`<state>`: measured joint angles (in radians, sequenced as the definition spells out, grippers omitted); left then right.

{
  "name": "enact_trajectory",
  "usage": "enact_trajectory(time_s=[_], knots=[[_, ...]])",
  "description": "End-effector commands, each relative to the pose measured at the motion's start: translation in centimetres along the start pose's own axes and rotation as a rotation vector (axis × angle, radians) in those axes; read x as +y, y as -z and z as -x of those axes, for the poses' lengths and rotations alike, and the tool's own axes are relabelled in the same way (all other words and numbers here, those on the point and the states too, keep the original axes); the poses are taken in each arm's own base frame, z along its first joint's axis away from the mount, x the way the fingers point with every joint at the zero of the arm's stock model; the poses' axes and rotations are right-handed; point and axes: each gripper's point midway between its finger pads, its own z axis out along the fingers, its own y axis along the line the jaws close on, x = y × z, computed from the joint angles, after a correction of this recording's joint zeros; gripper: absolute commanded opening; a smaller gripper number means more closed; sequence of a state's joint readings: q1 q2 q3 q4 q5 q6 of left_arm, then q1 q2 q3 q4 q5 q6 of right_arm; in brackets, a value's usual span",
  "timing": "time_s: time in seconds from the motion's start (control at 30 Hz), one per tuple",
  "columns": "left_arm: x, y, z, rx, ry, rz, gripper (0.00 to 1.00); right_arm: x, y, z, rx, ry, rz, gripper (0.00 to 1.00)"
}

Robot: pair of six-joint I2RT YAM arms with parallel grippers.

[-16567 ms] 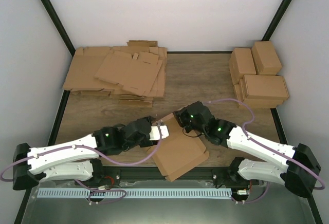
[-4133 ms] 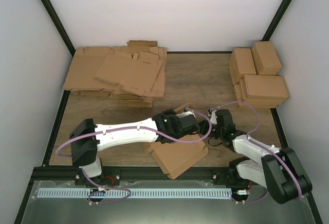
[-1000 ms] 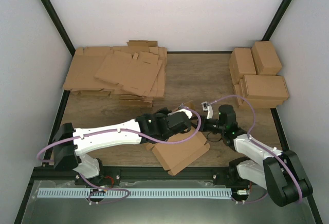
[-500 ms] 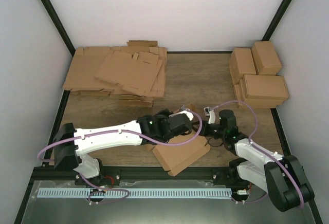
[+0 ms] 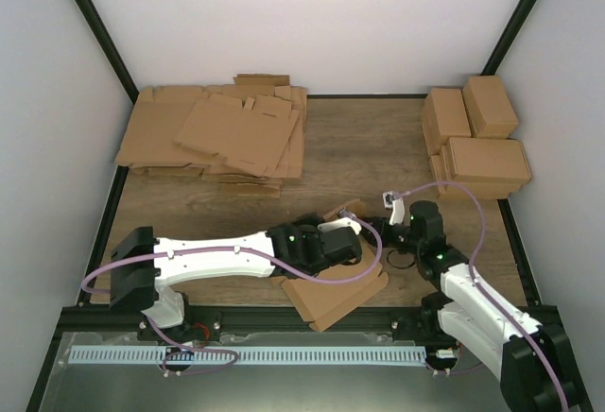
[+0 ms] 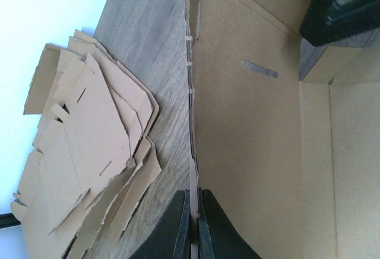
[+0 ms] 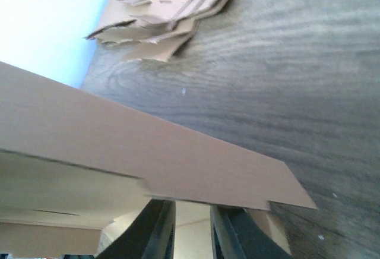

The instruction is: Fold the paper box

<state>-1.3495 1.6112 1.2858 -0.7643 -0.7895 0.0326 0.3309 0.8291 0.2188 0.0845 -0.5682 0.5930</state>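
One box (image 5: 333, 300) lies half-folded at the near edge of the table (image 5: 378, 143), centre. The left gripper (image 6: 193, 232) pinches its wall's rim, jaws tight. The right gripper (image 7: 191, 214) sits at a flap, jaws slightly apart. Flat sheets (image 5: 222, 138) lie far left, folded boxes (image 5: 477, 138) far right.

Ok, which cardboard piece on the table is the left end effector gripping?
The half-folded paper box at the near edge: the left end effector pinches its wall. The flat sheets back left and closed boxes back right lie untouched.
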Motion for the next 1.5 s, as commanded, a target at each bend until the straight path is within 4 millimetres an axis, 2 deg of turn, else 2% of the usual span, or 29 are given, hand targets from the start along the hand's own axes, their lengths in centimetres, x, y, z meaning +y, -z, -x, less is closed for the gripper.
enact_trajectory(time_s=[0.0, 0.13, 0.23, 0.3, 0.4, 0.53, 0.7, 0.87, 1.13, 1.3, 1.47], knots=[[-0.3, -0.1, -0.2, -0.001, 0.002, 0.013, 0.04, 4.1, 1.1, 3.8, -0.062, 0.131, 0.072, 0.2], [-0.4, 0.2, 0.4, -0.024, 0.025, -0.01, 0.04, 6.5, 1.8, 6.6, -0.087, 0.186, 0.082, 0.21], [-0.4, 0.6, 1.0, -0.046, 0.043, -0.033, 0.04, 7.3, 1.8, 7.6, -0.085, 0.191, 0.09, 0.22], [-0.2, 1.0, 1.5, -0.058, 0.053, -0.04, 0.04, 6.6, 1.5, 8.0, -0.091, 0.166, 0.05, 0.22], [0.2, 1.2, 1.6, -0.063, 0.055, -0.033, 0.04, 4.5, 1.1, 8.7, -0.106, 0.111, -0.066, 0.19], [0.3, 1.0, 1.1, -0.046, 0.047, -0.02, 0.04, 4.2, 1.1, 8.9, -0.116, 0.086, -0.08, 0.19], [0.1, 0.8, 0.7, -0.037, 0.039, -0.013, 0.04, 4.3, 2.1, 9.5, -0.169, 0.054, -0.1, 0.21], [0.1, 0.6, 0.6, -0.035, 0.033, -0.009, 0.04, 6.1, 3.3, 10.1, -0.213, 0.051, -0.041, 0.26], [-0.1, 0.5, 0.6, -0.039, 0.024, -0.011, 0.04, 7.4, 2.8, 9.8, -0.166, 0.035, 0.036, 0.26], [-0.2, 0.4, 0.6, -0.041, 0.027, -0.011, 0.04, 7.9, 2.9, 9.9, -0.172, 0.004, 0.06, 0.39], [-0.2, 0.3, 0.7, -0.043, 0.027, -0.009, 0.04, 8.3, 2.8, 9.6, -0.162, -0.018, 0.103, 0.39]])
